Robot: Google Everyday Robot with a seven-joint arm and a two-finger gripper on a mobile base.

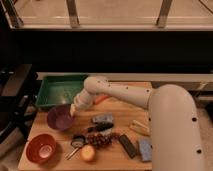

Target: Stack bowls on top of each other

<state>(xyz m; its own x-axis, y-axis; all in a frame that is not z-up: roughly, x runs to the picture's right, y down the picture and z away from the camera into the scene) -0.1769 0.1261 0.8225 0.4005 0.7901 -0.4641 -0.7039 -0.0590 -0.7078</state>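
Observation:
A purple bowl (60, 118) sits on the wooden table (125, 112) at the left. A red-orange bowl (41, 148) with a paler inside sits nearer the front left corner, apart from the purple one. My gripper (73, 109) is at the right rim of the purple bowl, reaching down from the white arm (117, 93).
A green rectangular bin (58, 90) stands at the back left. Small items lie at the table's front middle: a grey packet (102, 119), dark grapes (101, 139), a yellow-orange fruit (88, 153), a dark bar (128, 145), a blue-grey sponge (145, 150), a banana (139, 127).

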